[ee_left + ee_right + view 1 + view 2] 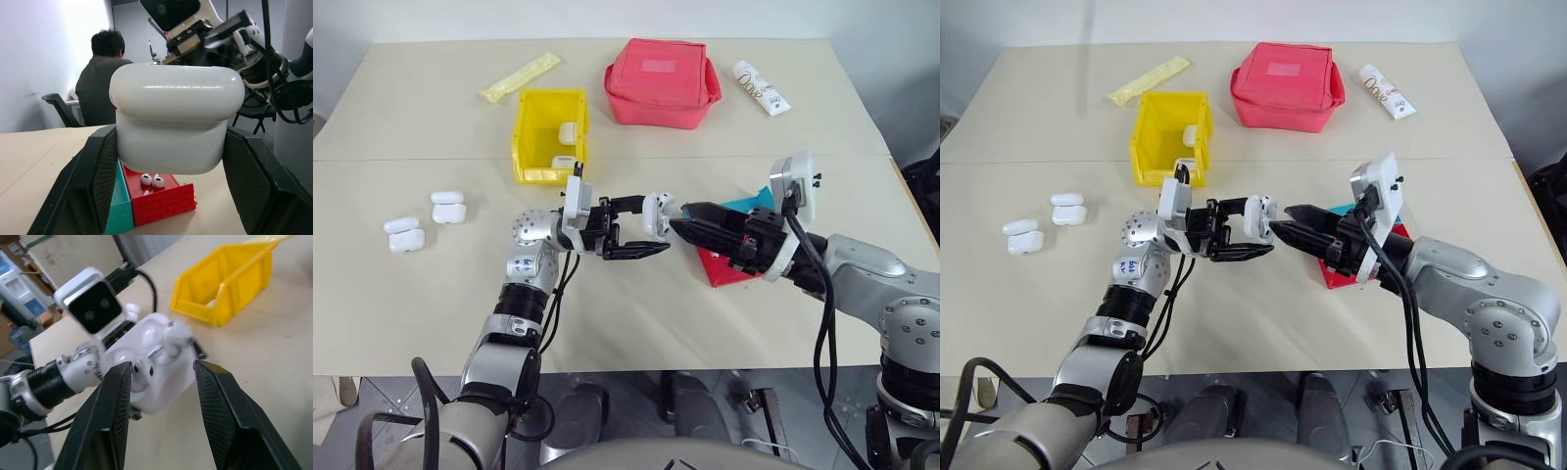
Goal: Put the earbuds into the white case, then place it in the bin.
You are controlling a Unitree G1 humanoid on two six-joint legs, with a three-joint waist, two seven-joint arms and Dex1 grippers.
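Above the table (pixel 636 313), the left gripper (pixel 651 233) clamps the open-faced white case (pixel 657 213) toward the parted right gripper (pixel 677 225).

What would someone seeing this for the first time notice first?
Mid-table, the left gripper holds an open white case in the air, with the right gripper pointing straight at it from the other side. Behind them stand the bright yellow bin, with white cases inside, and a red pouch. More earbuds lie in a red and teal tray under the right arm.
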